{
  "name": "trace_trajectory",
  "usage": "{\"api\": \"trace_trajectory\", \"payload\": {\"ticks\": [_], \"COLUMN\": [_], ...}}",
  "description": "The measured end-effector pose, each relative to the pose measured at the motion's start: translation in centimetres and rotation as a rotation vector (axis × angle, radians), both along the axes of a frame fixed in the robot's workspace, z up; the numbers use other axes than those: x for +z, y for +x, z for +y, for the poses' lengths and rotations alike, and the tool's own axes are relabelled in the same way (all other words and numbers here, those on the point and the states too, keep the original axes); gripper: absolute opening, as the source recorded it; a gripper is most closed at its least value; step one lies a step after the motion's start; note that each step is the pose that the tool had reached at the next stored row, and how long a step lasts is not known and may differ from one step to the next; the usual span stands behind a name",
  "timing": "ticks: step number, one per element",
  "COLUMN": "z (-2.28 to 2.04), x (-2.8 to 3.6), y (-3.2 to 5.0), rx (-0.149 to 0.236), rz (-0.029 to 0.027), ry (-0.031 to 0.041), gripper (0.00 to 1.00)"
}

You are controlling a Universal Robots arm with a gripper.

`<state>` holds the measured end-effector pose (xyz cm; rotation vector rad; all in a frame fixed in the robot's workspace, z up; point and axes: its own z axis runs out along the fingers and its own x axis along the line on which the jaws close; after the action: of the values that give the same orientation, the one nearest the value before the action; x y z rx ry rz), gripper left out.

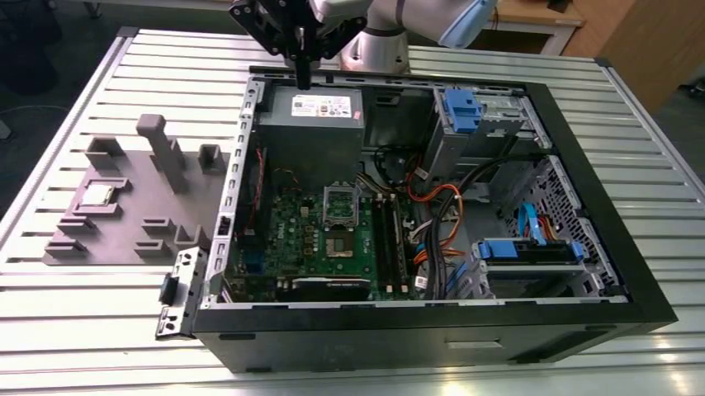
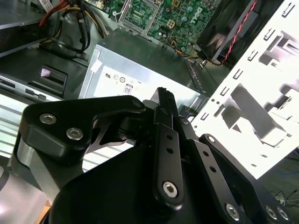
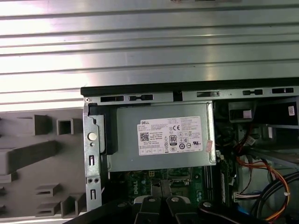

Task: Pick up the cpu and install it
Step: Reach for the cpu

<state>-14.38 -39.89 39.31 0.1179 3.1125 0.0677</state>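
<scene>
Slatted metal table (image 1: 88, 330), open PC case (image 1: 418, 342) at centre of the exterior view.
Gripper (image 1: 303, 81) clenched, empty, above power supply (image 1: 313, 124); cpu (image 1: 99, 195) on grey tray (image 1: 111, 239), exterior view's left.

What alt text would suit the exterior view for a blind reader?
A robot gripper, fingers shut and empty, hangs above the power supply of an open computer case on a table. The cpu lies on a grey holder at the exterior view's left.

The tool (image 1: 302, 81) hangs over the case (image 1: 441, 346); cpu (image 1: 99, 195) seemingly rests on fixture (image 1: 121, 239).
</scene>
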Motion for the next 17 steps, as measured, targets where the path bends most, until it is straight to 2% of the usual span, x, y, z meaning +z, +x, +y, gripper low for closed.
{"api": "trace_trajectory", "payload": {"ticks": [17], "z": [0.0], "x": [0.0], "y": [-0.49], "rx": [0.0], "rz": [0.0], "ry": [0.0], "gripper": [0.11]}}
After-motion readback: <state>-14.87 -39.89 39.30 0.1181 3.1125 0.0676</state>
